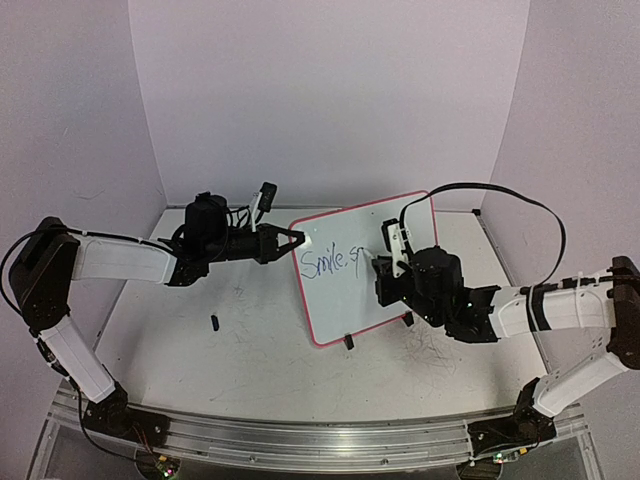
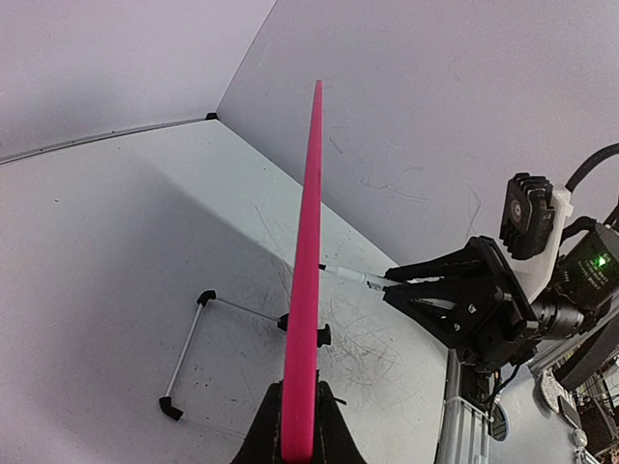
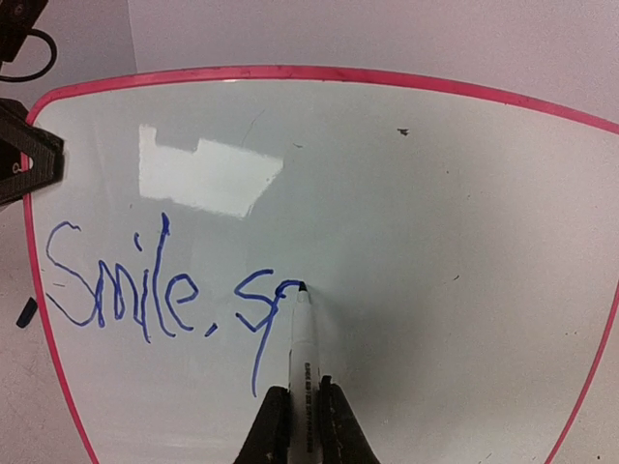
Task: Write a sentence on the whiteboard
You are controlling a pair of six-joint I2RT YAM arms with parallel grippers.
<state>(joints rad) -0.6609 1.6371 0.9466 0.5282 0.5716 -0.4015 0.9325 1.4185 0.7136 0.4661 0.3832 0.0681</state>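
Observation:
The whiteboard (image 1: 345, 300), white with a pink-red rim, stands tilted at the table's middle. My left gripper (image 1: 298, 240) is shut on its upper left rim; in the left wrist view the rim (image 2: 308, 242) runs edge-on up from the gripper (image 2: 298, 430). My right gripper (image 3: 302, 416) is shut on a white marker (image 3: 301, 338), whose tip touches the board face (image 3: 435, 193). The sentence (image 3: 164, 290) reads "Smile, sp" in blue, and the tip rests at the top of the last letter. From above, the right gripper (image 1: 385, 268) sits just right of the writing (image 1: 330, 263).
A small black cap (image 1: 215, 322) lies on the tabletop left of the board. The board's black clip feet (image 1: 349, 341) rest on the table, with a wire stand (image 2: 189, 358) behind. Grey scribbles mark the tabletop (image 1: 440, 350). Walls close in the back and sides.

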